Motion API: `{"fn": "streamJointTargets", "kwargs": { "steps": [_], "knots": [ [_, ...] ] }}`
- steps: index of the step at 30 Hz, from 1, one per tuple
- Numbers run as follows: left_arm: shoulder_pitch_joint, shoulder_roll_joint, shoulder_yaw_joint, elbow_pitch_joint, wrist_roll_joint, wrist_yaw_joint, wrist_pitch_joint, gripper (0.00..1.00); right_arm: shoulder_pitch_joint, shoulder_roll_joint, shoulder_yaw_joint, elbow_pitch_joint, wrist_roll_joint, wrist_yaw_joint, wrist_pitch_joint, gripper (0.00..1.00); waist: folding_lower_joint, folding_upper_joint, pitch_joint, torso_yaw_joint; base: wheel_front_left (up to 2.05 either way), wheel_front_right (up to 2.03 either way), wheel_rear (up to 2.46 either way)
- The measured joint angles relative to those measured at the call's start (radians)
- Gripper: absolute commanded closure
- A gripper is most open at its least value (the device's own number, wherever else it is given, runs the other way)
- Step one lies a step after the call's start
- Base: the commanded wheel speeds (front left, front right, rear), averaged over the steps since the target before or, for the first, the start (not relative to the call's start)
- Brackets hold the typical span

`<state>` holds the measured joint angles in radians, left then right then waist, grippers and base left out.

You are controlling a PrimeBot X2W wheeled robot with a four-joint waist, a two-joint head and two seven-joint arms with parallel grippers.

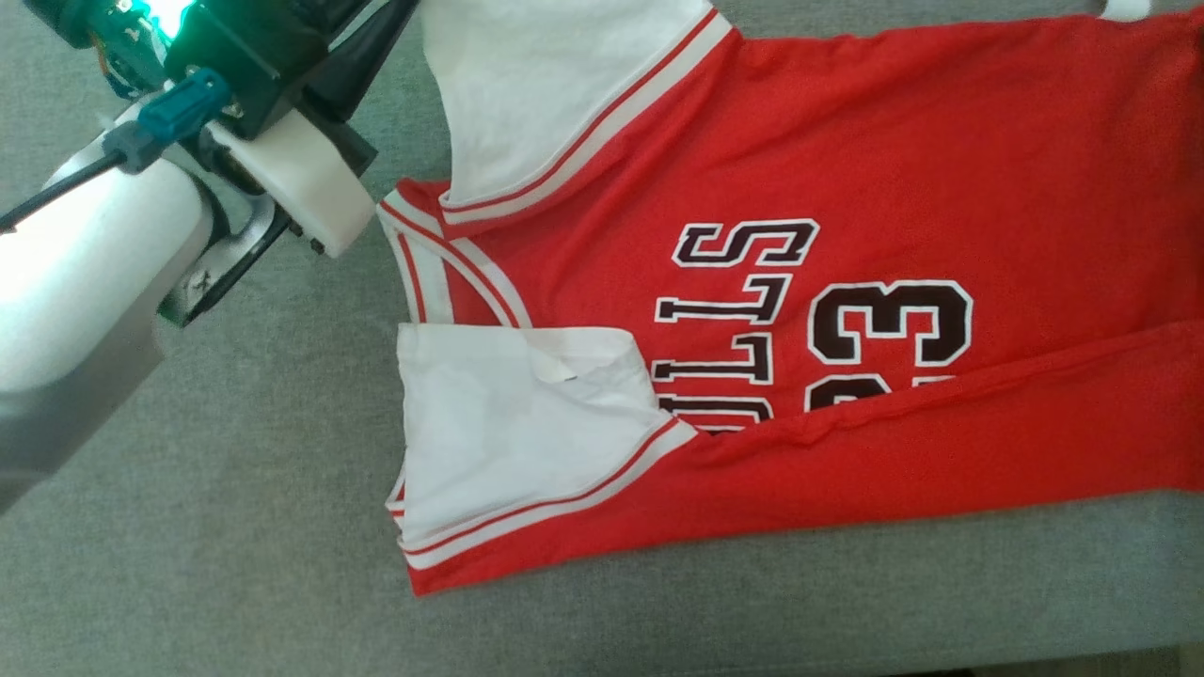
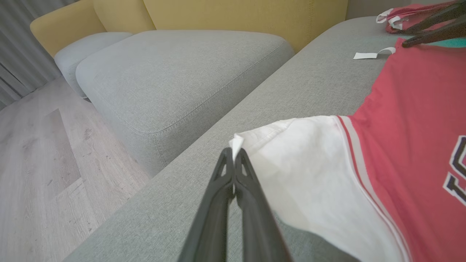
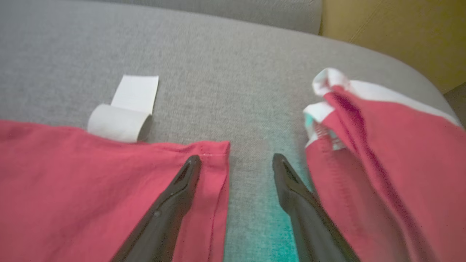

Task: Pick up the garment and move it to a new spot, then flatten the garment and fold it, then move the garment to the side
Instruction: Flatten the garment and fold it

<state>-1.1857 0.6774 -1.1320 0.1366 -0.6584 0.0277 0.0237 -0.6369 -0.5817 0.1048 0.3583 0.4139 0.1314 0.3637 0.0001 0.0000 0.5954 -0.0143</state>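
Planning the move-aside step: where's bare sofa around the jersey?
Free: grey fabric cushion left of the red-and-white basketball jersey, plus the near strip below its folded edge. Narrow gap between hem and bunched red cloth, beside a curled white tag. Elsewhere jersey-covered.

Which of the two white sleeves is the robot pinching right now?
The upper sleeve in the head view: the left gripper is shut on its corner. The lower sleeve lies flat on the red jersey, with no gripper on it.

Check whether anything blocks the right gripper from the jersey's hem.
Nothing visible does. The right gripper hangs open right at the red hem corner of the jersey; the white tag lies off to one side.
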Motion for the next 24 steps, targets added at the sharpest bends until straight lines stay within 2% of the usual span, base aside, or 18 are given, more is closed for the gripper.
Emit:
{"fn": "streamJointTargets", "kwargs": {
  "steps": [2,4,6,7,8,10,11,18,24],
  "knots": [
    [-0.004,0.001,0.0,0.0,0.0,0.0,0.0,1.0,-0.01,-0.004,0.024,0.016,0.0,0.0,0.015,0.0,-0.0001,0.0,0.005,0.004,0.0,0.0,0.0],
    [-0.01,0.002,0.0,-0.001,0.0,0.004,0.0,1.0,-0.022,-0.015,0.041,0.022,0.005,0.0,0.026,0.14,-0.0001,0.0,0.009,0.008,0.0,0.0,0.0],
    [-0.013,0.004,-0.001,-0.003,0.0,0.004,0.0,1.0,-0.038,-0.026,0.06,0.026,0.021,0.0,0.034,0.21,-0.0001,0.0,0.011,0.011,0.0,0.0,0.0],
    [-0.014,0.007,-0.001,-0.004,0.0,0.004,0.0,1.0,-0.045,-0.03,0.073,0.026,0.024,0.0,0.034,0.4,-0.0001,0.0,0.012,0.012,0.0,0.0,0.0],
    [-0.014,0.009,-0.002,-0.004,0.0,0.004,0.0,1.0,-0.049,-0.033,0.084,0.026,0.03,0.0,0.034,0.65,-0.0001,0.0,0.013,0.012,0.0,0.0,0.0],
    [-0.014,0.014,-0.003,-0.004,0.0,0.003,-0.001,1.0,-0.054,-0.036,0.109,0.025,0.038,0.0,0.033,0.97,-0.0001,0.0,0.012,0.012,0.0,0.0,0.0],
    [-0.014,0.017,-0.003,-0.003,0.001,0.003,-0.007,1.0,-0.055,-0.038,0.12,0.025,0.043,0.0,0.032,1.0,-0.0001,0.0,0.011,0.013,0.0,0.0,0.0],
    [-0.014,0.035,-0.004,0.015,0.018,0.003,-0.04,1.0,-0.072,-0.056,0.155,0.038,0.053,0.0,0.013,1.0,-0.0001,0.0,0.004,0.009,0.0,0.0,0.0],
    [-0.027,0.041,0.002,0.064,0.056,0.003,-0.12,1.0,-0.1,-0.025,0.105,0.077,0.057,0.0,-0.104,1.0,0.0,0.0,-0.004,0.004,0.0,0.0,0.0]
  ]
}}
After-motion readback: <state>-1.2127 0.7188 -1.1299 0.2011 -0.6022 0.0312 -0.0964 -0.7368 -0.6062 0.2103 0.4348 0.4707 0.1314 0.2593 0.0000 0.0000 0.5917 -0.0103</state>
